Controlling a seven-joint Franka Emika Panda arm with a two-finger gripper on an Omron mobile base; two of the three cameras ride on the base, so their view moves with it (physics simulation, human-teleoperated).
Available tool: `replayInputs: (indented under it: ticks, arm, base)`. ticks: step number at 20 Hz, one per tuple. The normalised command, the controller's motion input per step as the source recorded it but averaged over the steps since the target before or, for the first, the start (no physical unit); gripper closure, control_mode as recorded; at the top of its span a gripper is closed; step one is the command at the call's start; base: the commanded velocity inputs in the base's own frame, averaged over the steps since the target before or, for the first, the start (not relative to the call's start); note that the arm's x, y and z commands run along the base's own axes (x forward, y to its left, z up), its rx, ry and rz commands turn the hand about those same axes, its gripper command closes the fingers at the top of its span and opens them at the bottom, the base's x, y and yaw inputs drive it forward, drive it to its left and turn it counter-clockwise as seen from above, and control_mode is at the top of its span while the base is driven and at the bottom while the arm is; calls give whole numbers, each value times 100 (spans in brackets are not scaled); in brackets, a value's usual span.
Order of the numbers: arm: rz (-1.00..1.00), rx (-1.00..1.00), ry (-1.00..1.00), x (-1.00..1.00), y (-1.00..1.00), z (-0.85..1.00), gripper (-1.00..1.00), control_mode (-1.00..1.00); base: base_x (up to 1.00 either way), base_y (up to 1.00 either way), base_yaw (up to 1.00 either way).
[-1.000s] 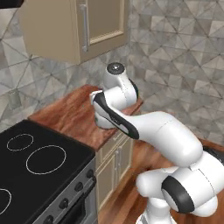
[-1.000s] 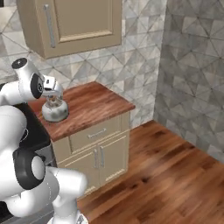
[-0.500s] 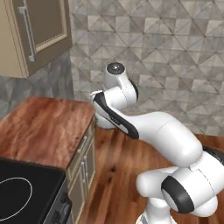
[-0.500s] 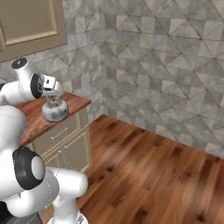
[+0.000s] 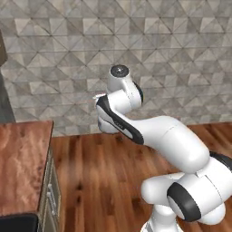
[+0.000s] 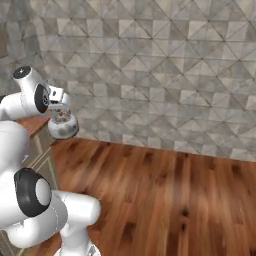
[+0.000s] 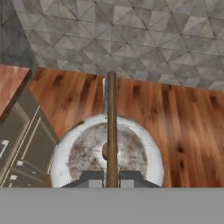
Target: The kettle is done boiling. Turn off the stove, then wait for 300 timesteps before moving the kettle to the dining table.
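We see the gripper (image 7: 111, 177) clamped tight on the thin arched handle (image 7: 111, 127) of the kettle (image 6: 63, 126), which hangs in the air beneath it, over the wood floor (image 6: 165, 195) just beside the counter (image 5: 20, 167) end, with the tiled wall (image 6: 165, 75) behind.

Grey triangle-tiled wall (image 6: 165, 75), reddish wood-plank floor (image 6: 175, 200), wood-topped counter (image 5: 20, 167) with beige cabinet fronts.

I'm in a home kitchen: wood surface (image 5: 22, 167) over cabinet drawers (image 7: 26, 148), tiled wall (image 6: 165, 75), plank floor (image 6: 170, 200)
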Motion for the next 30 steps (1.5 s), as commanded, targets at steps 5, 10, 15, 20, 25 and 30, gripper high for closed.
replayInputs:
  ticks: [5, 10, 15, 20, 25, 30]
  arm:
    - [0, 0, 0, 0, 0, 0, 100, 100]
    - [0, 0, 0, 0, 0, 0, 100, 100]
    - [0, 0, 0, 0, 0, 0, 100, 100]
    - [0, 0, 0, 0, 0, 0, 100, 100]
    - [0, 0, 0, 0, 0, 0, 100, 100]
    - [0, 0, 0, 0, 0, 0, 100, 100]
  base:
    - [6, 19, -58]
    - [32, 24, -52]
    - [57, 29, -45]
    - [65, 26, -43]
    - [65, 28, -42]
    - [55, 23, -43]
